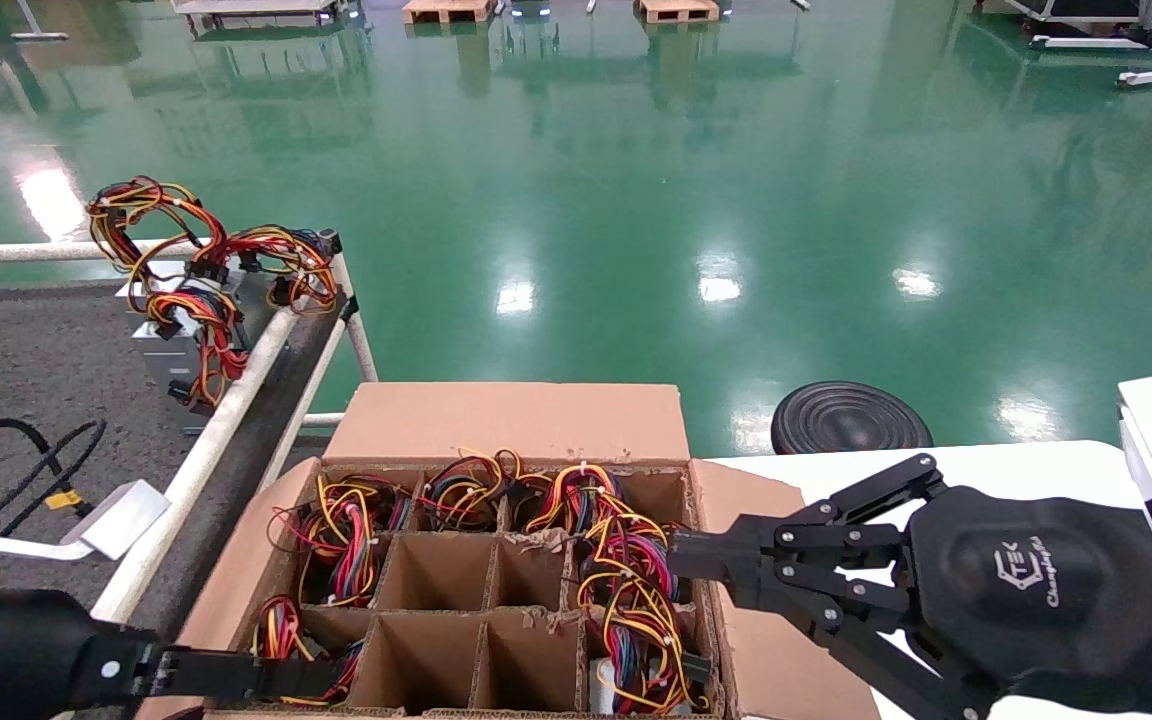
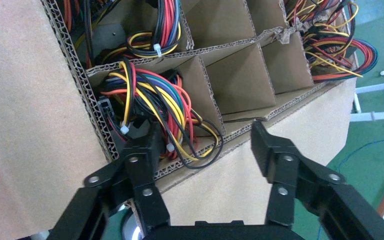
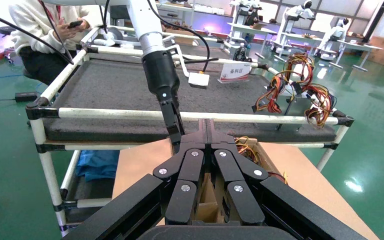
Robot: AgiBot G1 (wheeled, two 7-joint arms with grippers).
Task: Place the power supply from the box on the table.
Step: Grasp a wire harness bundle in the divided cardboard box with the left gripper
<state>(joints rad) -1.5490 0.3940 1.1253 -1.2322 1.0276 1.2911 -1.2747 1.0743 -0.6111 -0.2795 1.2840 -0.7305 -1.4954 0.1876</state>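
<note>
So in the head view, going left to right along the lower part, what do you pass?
Left gripper at the box's near-left cell → box with its wire-filled cells → right gripper, shut, at the box's right edge.

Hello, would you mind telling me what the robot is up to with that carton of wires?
The robot is unloading power supplies from the box onto the table. Two power supplies already stand on the table by the white rail. The left gripper is open at the box's near left corner cell, its fingers straddling the cell wall beside a wire bundle, with nothing gripped yet. The right gripper is shut over the box's right side, holding nothing.
</note>
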